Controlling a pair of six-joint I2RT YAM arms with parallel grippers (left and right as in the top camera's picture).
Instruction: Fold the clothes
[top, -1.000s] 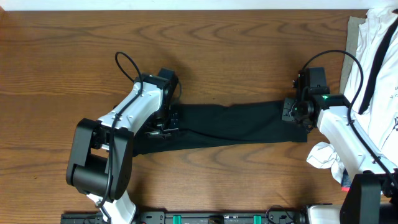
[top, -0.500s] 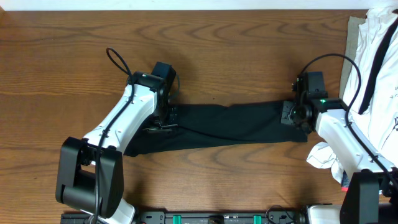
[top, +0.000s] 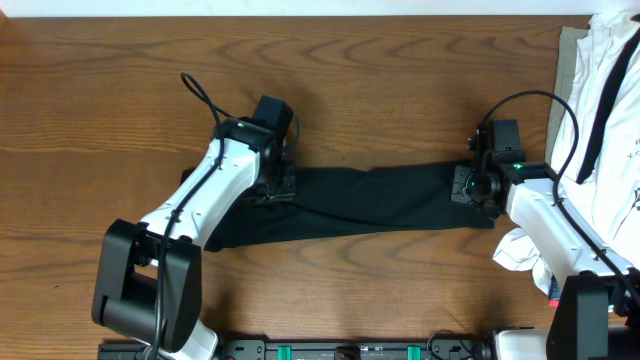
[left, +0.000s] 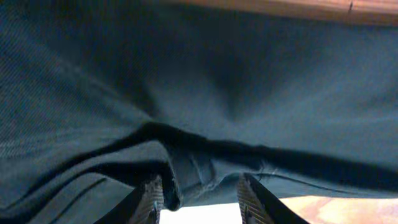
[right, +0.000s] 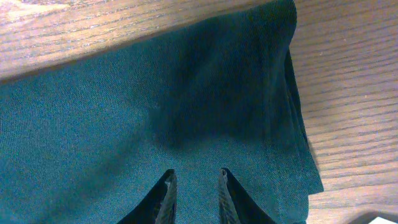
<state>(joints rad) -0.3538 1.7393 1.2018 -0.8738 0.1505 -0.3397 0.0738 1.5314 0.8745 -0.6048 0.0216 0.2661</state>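
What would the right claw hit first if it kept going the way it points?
The black garment: it fills the view just beyond the tips of the right claw. Whether they already touch it is unclear. The wooden table lies under the cloth.

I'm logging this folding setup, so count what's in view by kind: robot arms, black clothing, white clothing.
Robot arms: 2, left arm and right arm
Black garment: 1
White clothes pile: 1, separate pieces cannot be counted
Total: 4
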